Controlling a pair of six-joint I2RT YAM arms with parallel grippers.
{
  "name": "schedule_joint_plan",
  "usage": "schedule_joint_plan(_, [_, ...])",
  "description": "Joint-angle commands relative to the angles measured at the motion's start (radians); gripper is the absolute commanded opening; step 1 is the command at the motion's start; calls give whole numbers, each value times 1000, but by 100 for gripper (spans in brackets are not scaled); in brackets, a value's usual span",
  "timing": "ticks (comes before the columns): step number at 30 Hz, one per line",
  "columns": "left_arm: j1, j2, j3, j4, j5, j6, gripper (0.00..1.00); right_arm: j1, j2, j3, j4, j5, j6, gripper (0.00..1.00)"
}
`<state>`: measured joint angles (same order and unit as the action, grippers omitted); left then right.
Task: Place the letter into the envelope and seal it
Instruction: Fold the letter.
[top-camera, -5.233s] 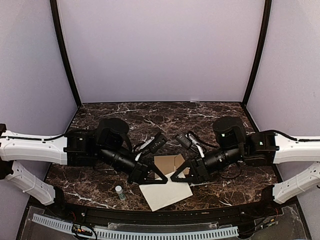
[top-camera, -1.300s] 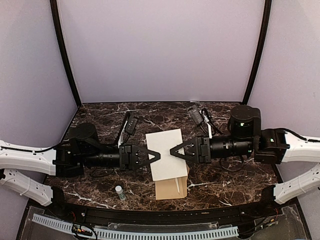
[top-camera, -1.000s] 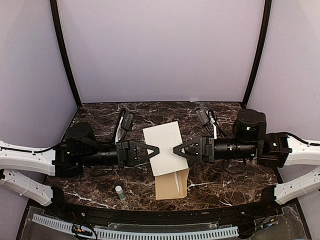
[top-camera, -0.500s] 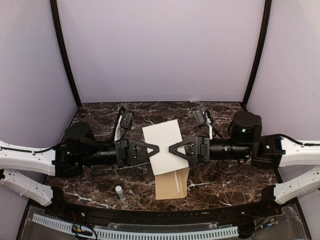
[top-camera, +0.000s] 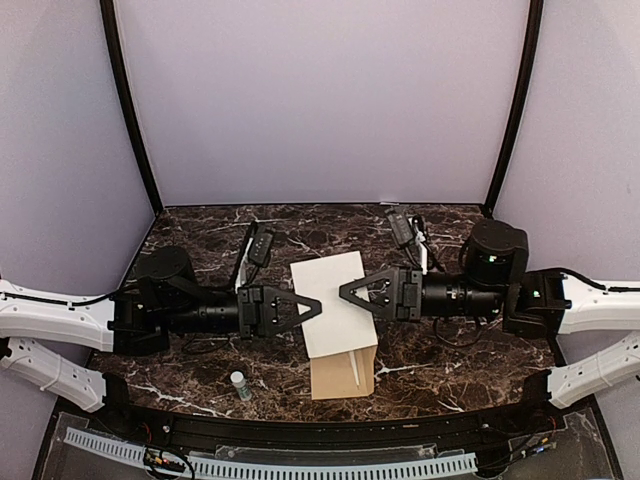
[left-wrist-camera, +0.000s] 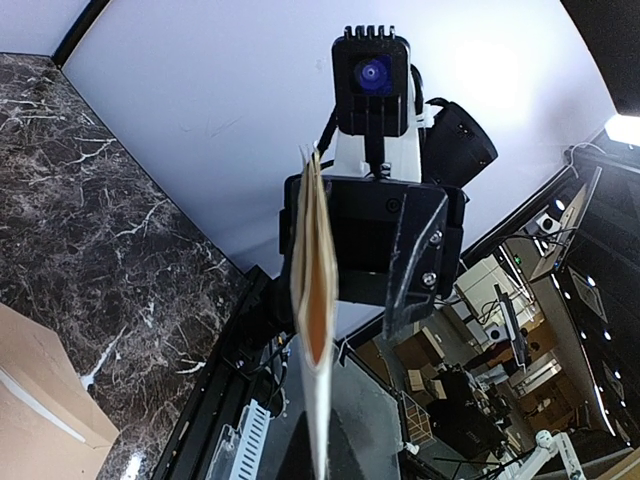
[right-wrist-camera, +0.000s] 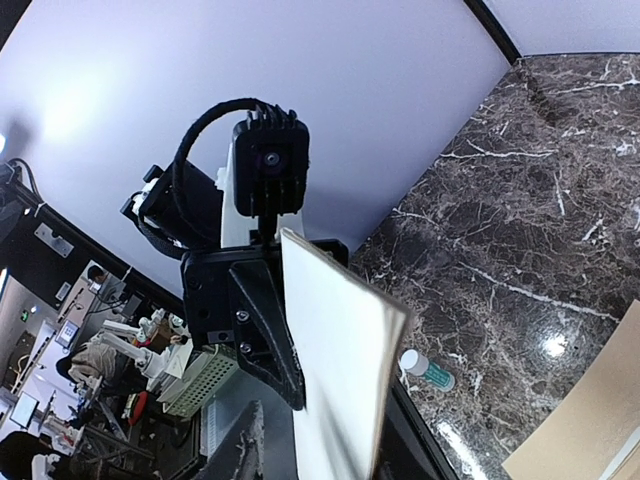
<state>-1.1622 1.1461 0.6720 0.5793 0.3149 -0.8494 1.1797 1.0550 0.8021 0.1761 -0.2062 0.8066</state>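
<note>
One letter hangs over the table, pinched by the left hand; right hand at its opposite edge, grip unclear. One envelope lies underneath, one small bottle nearby.

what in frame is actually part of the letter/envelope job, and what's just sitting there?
In the job:
- letter, held by one edge in the left gripper
- right gripper, at the letter's opposite edge
- envelope, lying flat beneath the letter

Lying about:
- small capped bottle, near the front edge, untouched; purpose unclear
</note>
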Motion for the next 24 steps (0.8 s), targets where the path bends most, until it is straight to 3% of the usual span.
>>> schedule_joint_plan(1, [4, -9, 26, -5, 6, 16, 0, -3, -8, 4, 55, -6, -3, 24])
schedule_joint_plan(6, [4, -10, 27, -26, -6, 14, 0, -5, -11, 0, 48, -4, -9, 0])
schedule_joint_plan(10, [4, -10, 31, -71, -47, 14, 2, -4, -22, -1, 13, 35, -6, 0])
schedule_joint_plan(12, [4, -14, 30, -90, -71, 16, 17, -5, -30, -1, 2, 46, -6, 0])
schedule_joint_plan(13, [4, -18, 29, -98, -78, 16, 34, -4, -35, -1, -3, 52, -5, 0])
schedule_joint_plan(17, [4, -34, 37, -167, -151, 13, 63, -4, -73, -18, -20, 108, 5, 0])
schedule_joint_plan(20, [5, -44, 49, -255, -226, 0, 75, -4, -108, -34, -88, 186, 14, 0])
schedule_joint_plan(24, [6, -26, 54, -335, -272, -3, 81, -4, -118, -35, -208, 253, 36, 0])
